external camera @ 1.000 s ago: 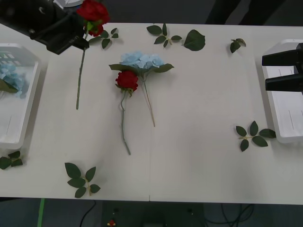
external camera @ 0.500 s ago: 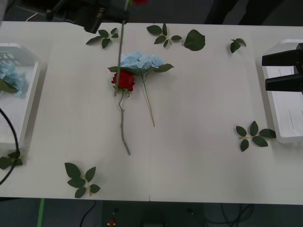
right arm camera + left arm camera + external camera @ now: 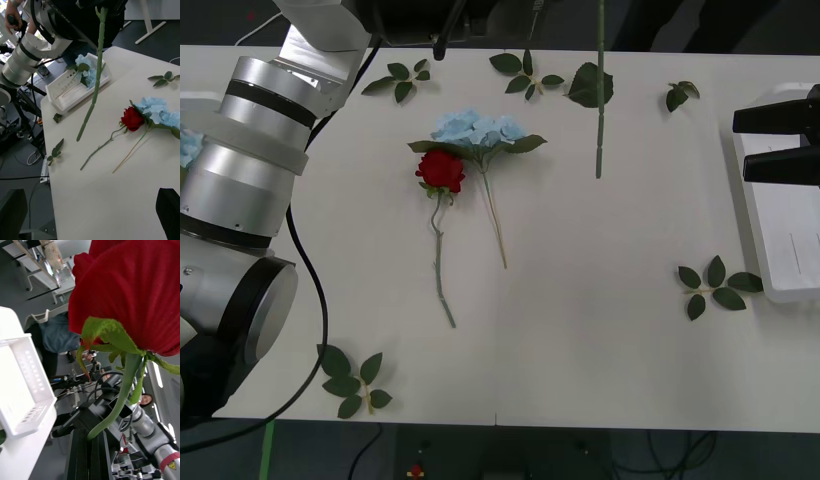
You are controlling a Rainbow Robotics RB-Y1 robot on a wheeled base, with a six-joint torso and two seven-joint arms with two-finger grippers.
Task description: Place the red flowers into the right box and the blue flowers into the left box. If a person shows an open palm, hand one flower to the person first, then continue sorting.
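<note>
Red rose (image 3: 127, 292) pinched at stem by left gripper (image 3: 90, 450), right gripper (image 3: 780, 150) spread over right box (image 3: 790, 250): bring stem to right gripper, release once it grips.

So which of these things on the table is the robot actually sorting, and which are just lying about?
Part of the job:
- red rose held by the left gripper
- red rose on the table
- blue hydrangea
- left box, blue flowers inside
- right box

Just lying about:
- loose leaf sprigs
</note>
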